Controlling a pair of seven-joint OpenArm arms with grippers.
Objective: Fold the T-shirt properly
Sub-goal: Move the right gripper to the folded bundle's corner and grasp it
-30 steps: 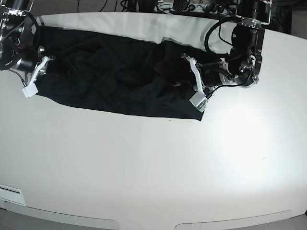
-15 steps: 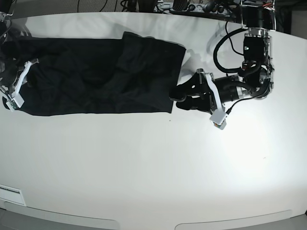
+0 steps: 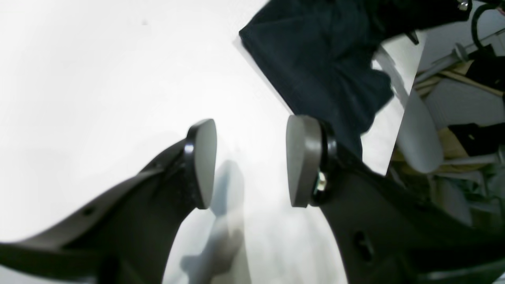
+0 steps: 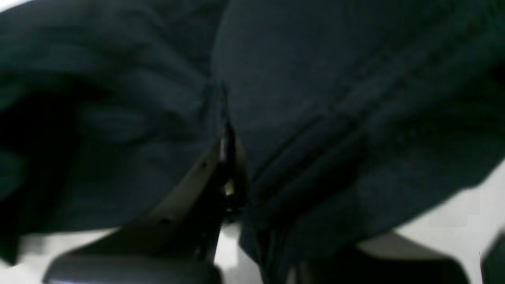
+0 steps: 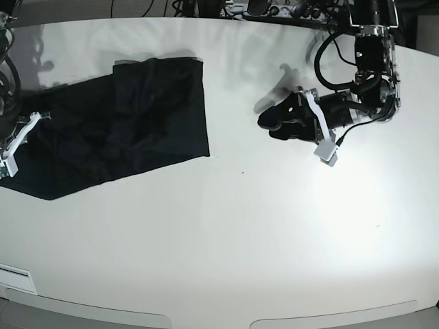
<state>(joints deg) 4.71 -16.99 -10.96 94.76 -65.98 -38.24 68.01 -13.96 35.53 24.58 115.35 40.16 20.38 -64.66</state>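
Left gripper (image 3: pixel 250 161) nearest: jaws spread, empty, over bare table (image 5: pixel 226 233). Shirt (image 5: pixel 116 123) lies well apart at table's far-left side. Right gripper (image 4: pixel 230 157) pinches cloth at shirt's left end. Looks soft, light, floppy; prob best held at corners/hem w/ both grippers.

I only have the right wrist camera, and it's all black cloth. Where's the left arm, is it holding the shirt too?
Observer: No. The left gripper is open, with nothing between its fingers, over bare table.
Operator: Is it touching the shirt?
Observer: No. In the base view it sits off to one side of the T-shirt, with bare table between them.
Operator: How does the shirt lie?
Observer: Only partly on the table, with the right gripper holding up the end farthest from the left gripper.
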